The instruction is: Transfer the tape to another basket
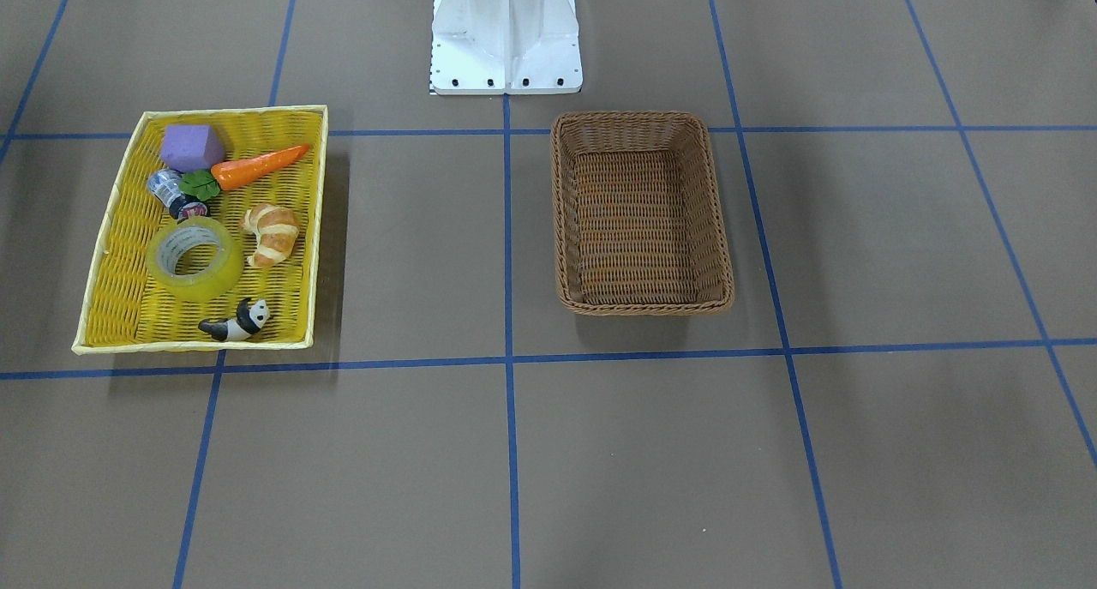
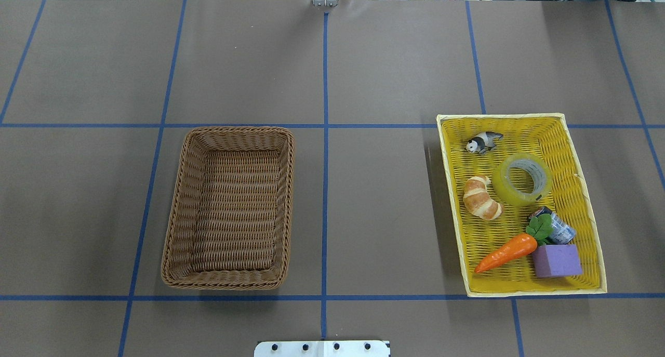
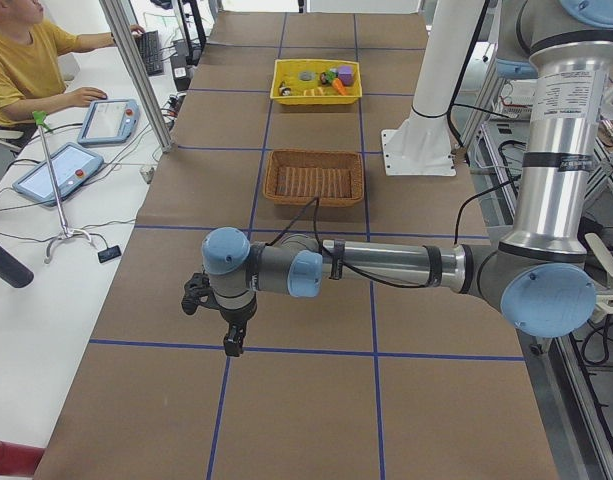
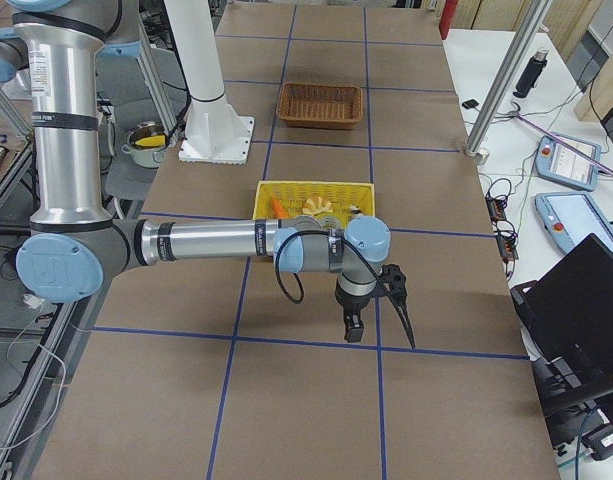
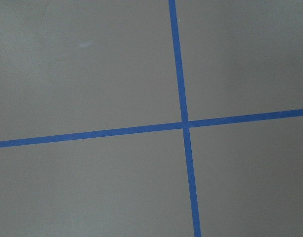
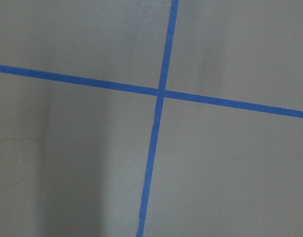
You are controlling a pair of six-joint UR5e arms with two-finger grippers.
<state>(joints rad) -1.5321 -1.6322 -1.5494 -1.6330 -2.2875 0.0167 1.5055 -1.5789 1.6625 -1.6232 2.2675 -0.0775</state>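
Tape [image 2: 505,189] is lying flat, hole up, in the yellow tray [image 2: 571,190], in the tray's far half in the overhead view. It's not in the brown basket [image 2: 234,211] yet. Reading that view as a clock centred on the tape:
- croissant [image 2: 482,197] is sitting just beside it at 8
- panda [image 2: 483,142] is lying near at 11
- small capped cylinder [image 2: 558,229] is lying near at 5
- carrot [image 2: 506,253] and purple block [image 2: 557,260] are sitting further out, approx 6
- brown basket is waiting at 9, well apart across the table [image 2: 363,216]

Both arms are hanging over the table, away from both baskets. L gripper [image 3: 231,345] and R gripper [image 4: 398,315] are showing only in the side views. The wrist cams are catching nothing but blue grid lines, so we can't tell whether either set of jaws is spread or pressed together.

We're judging the job as not begun, w/ the reach as the step in hand. The tray is sitting on the R side, so we're favouring the R arm. To do it well, we're wanting:
- jaws spread before descent, coming straight down
- one jaw going into the hole, the other outside at the tape's 3, away from the croissant, pinching the roll's wall
- lifting above the tray rim before crossing
- lowering inside the basket rather than dropping, since the roll may bounce
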